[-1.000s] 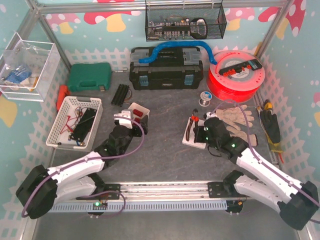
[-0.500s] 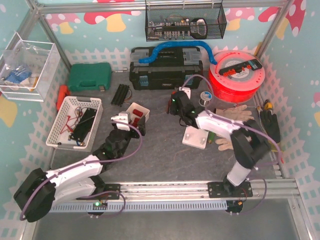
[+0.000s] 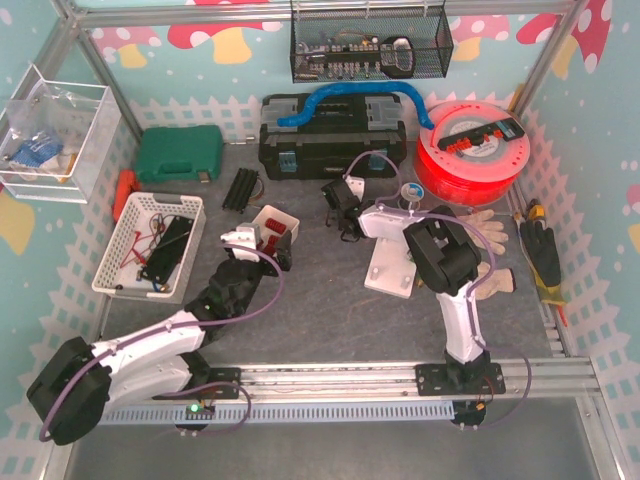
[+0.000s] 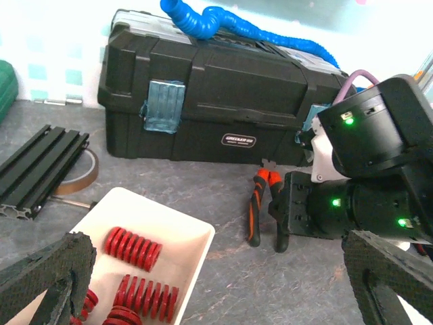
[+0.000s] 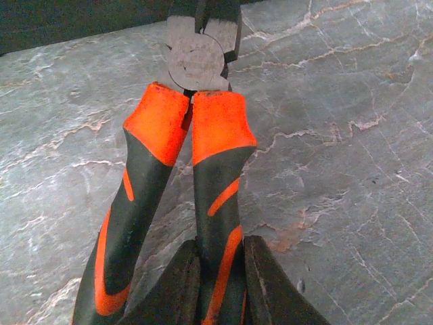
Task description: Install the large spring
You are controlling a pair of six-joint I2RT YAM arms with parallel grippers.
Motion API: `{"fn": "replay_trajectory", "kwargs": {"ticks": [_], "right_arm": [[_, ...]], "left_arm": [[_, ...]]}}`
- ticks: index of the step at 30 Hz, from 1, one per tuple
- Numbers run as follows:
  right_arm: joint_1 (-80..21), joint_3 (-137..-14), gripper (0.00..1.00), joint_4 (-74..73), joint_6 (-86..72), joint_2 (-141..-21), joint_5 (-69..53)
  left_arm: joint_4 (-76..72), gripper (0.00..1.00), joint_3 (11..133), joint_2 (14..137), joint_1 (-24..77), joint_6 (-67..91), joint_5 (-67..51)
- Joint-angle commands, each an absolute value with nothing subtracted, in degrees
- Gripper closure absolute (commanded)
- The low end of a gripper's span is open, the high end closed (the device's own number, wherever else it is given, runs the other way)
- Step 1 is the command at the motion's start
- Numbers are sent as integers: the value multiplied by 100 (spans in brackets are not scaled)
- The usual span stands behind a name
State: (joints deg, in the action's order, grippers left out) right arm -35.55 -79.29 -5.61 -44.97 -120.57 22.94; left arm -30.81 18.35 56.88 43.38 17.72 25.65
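Observation:
Several large red springs (image 4: 133,247) lie in a small white tray (image 4: 183,233), which also shows in the top view (image 3: 277,222). My left gripper (image 4: 216,271) is open and empty, its fingers spread wide well above the tray's near side; the top view shows it there too (image 3: 272,250). My right gripper (image 5: 220,254) is shut on one handle of orange-and-black pliers (image 5: 220,128), whose head points at the toolbox. The left wrist view shows the pliers (image 4: 255,210) low over the table right of the tray, and the right gripper (image 3: 337,208) in front of the toolbox.
A black toolbox (image 3: 333,140) with a blue hose on top stands at the back. A white block (image 3: 392,268) lies centre-right, gloves (image 3: 470,232) and a red spool (image 3: 470,150) beyond it. Black rails (image 4: 34,169), a white basket (image 3: 150,245) and a green case (image 3: 180,155) are on the left.
My right arm has swung from the white block on the right to the middle back, carrying the pliers toward the toolbox. My left gripper has stayed by the tray.

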Motion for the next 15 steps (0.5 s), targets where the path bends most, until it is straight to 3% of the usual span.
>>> {"fn": "replay_trajectory", "kwargs": {"ticks": [1,9,15], "right_arm": [[-3474,-8275,80,-626,-4785,-12173,2375],[-3428,-8204,55,-969,-4715,-11750,2130],[-3428,-7465,44,-975,-4409,-10426,1621]], "left_arm": [[-3239,1,1799,5730,4386,1732,2356],[-3224,1,1808,5721,4386,1705,2347],[-3285,1,1819,5744,4386,1613,2112]]}}
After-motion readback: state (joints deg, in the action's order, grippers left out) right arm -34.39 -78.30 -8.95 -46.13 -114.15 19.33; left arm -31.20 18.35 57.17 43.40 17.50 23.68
